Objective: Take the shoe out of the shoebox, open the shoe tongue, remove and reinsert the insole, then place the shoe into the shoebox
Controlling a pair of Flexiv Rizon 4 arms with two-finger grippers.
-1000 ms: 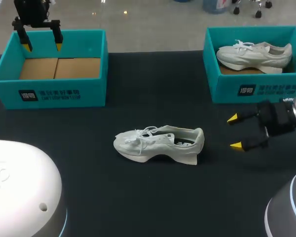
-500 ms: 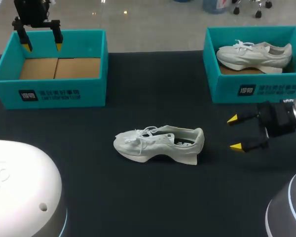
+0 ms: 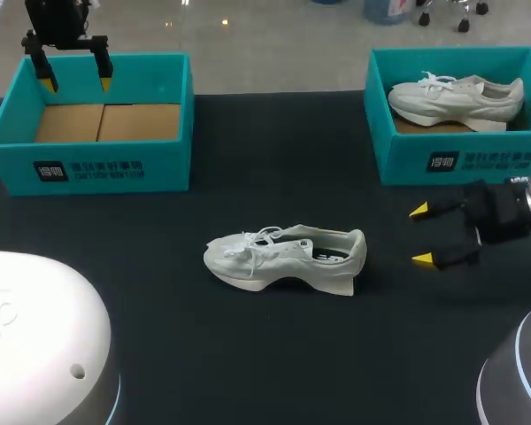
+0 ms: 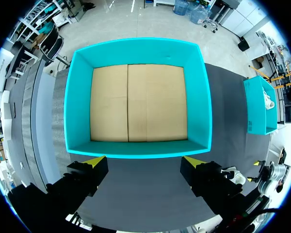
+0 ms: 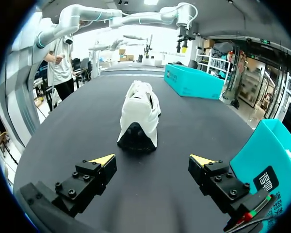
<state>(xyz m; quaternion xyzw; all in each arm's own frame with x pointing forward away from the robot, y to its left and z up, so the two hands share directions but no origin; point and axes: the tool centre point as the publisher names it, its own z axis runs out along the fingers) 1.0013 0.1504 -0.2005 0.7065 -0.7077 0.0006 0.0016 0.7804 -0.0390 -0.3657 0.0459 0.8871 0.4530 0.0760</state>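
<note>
- Spread wide with nothing between its fingers, the right claw (image 3: pixel 419 235) hangs low over the table (image 3: pixel 248 354). It is to the right of the loose shoe (image 3: pixel 288 257) and well apart from it.
- The left claw (image 3: pixel 76 84) hovers above the far rim of the left box (image 3: pixel 88 168), its fingers also parted and holding nothing.
- The loose shoe stands on its sole mid-table between the two boxes and outside both, with its heel toward the right claw.
- The mouth of the loose shoe shows the dark insole with its white print inside in the head view, but how the tongue sits cannot be made out.
- The second shoe (image 3: pixel 456 97) lies in the right box (image 3: pixel 460 159), and the front wall hides the bottom of its sole.
- Two white rounded covers (image 3: pixel 35 328) at the near corners of the head view block part of the table, and the right arm is cut off at the edge.
- The left wrist view looks straight down into the left box and shows its whole floor, two brown cardboard flaps meeting at a seam. From the head view only part of that floor shows.
- The right wrist view shows the loose shoe heel-on, ahead of the open fingers, with a dark patch at the heel. The head view shows it side-on.
- The tabletop is matt black. Both boxes are teal with black print on the front wall.
</note>
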